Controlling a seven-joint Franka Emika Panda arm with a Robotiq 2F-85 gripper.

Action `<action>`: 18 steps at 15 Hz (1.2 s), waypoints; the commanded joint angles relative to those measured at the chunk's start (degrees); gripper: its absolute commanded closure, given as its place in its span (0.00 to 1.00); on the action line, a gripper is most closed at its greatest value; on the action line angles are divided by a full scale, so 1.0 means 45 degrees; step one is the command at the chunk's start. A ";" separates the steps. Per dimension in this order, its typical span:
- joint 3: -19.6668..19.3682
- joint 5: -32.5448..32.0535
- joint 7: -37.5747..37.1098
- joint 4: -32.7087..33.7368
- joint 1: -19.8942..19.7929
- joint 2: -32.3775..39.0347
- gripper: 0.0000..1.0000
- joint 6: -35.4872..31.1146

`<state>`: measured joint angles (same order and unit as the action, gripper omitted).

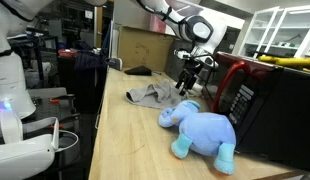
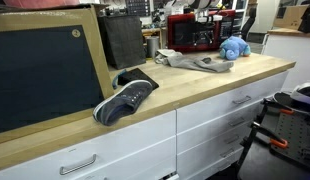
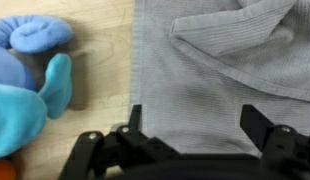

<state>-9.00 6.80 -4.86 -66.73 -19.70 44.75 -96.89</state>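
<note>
Grey ribbed cloth (image 3: 215,70) is lying crumpled on the wooden counter (image 1: 110,135), directly beneath the gripper (image 3: 192,122) that I am hovering over it. In the wrist view its straight edge is running away from the camera, just inside one finger. The jaws are standing wide apart, gripping nothing. A blue plush elephant (image 3: 30,75) is sitting just beside that edge.
</note>
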 commanded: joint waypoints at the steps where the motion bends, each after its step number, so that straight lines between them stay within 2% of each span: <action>1: -0.0427 -0.0115 -0.1679 -0.1352 0.0357 -0.0807 0.00 -0.0459; 9: -0.1010 0.0159 -0.4356 -0.4555 0.0987 -0.2578 0.00 -0.0936; 13: -0.0967 0.0623 -0.5080 -0.6695 0.1280 -0.3641 0.00 -0.2607; 16: -0.0884 0.1479 -0.5319 -0.8272 0.1440 -0.4099 0.00 -0.5177; 18: -0.0909 0.1912 -0.5699 -0.8952 0.1580 -0.4283 0.00 -0.6292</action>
<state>-12.71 12.76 -27.62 -99.78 -13.87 29.55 -118.35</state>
